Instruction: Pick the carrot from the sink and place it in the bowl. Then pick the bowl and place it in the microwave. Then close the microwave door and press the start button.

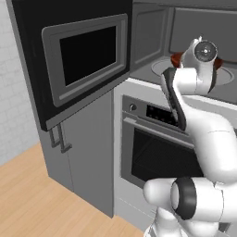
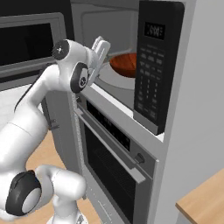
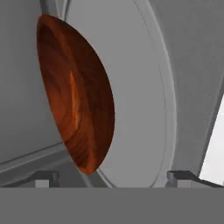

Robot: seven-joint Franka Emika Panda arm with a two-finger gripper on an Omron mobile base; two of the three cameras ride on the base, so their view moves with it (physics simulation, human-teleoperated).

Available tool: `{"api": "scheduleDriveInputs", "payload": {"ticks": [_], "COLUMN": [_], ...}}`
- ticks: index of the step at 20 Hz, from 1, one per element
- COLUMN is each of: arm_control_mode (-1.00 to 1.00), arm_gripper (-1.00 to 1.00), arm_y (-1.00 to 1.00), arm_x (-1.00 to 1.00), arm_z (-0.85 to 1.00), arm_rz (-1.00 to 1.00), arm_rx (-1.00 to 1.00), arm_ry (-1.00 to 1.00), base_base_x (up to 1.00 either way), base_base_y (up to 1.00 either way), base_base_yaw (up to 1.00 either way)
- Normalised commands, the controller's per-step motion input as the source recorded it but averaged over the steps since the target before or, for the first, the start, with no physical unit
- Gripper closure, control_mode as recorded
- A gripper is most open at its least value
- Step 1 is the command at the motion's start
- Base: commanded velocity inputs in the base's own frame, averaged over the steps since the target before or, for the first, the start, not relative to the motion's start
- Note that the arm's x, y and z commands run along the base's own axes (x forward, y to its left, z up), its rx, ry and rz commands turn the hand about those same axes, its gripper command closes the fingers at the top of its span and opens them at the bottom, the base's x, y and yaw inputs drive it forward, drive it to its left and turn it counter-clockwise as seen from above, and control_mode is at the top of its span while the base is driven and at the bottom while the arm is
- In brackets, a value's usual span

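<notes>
The reddish-brown wooden bowl [image 3: 76, 96] rests on the round glass turntable [image 3: 140, 87] inside the microwave [image 2: 131, 26]. A slim orange carrot [image 3: 75, 105] lies in the bowl. The bowl [image 2: 124, 63] sits toward the back of the cavity, and part of its rim [image 1: 176, 59] shows beside the wrist. My gripper [image 3: 113, 177] is open just in front of the bowl, its fingertips [image 3: 46, 177] wide apart and touching nothing. From the right base, the gripper [image 2: 101, 47] is at the cavity's mouth. The microwave door [image 1: 88, 55] stands swung open to the left.
The microwave's keypad panel [image 2: 152, 65] is on the right of the opening. Below it is the larger oven [image 1: 157, 152] with its control strip and bar handle. A grey cabinet with a handle [image 1: 60, 139] stands at left, and a wooden counter corner [image 2: 201, 201] at right.
</notes>
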Motion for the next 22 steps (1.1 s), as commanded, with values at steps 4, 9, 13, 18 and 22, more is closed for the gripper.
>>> {"api": "scheduleDriveInputs", "payload": {"ticks": [4,9,13,18,22], "arm_control_mode": [-1.0,-1.0,-1.0,-1.0,-1.0], "arm_gripper": [-1.0,-1.0,-1.0,-1.0,-1.0], "arm_y": [0.34,0.15,0.18,0.63,0.74], "arm_x": [-1.0,-1.0,-1.0,-1.0,-1.0], "arm_z": [0.61,0.61,0.47,0.09,0.0], "arm_rz": [0.0,0.0,0.0,-0.01,0.0], "arm_rx": [-0.01,-0.07,-0.17,-0.16,-0.02], "arm_ry": [-0.2,0.04,0.15,0.03,-0.17], "base_base_x": [0.0,0.0,0.0,0.0,0.0], "base_base_y": [0.0,0.0,0.0,0.0,0.0], "base_base_yaw": [0.0,0.0,0.0,0.0,0.0]}}
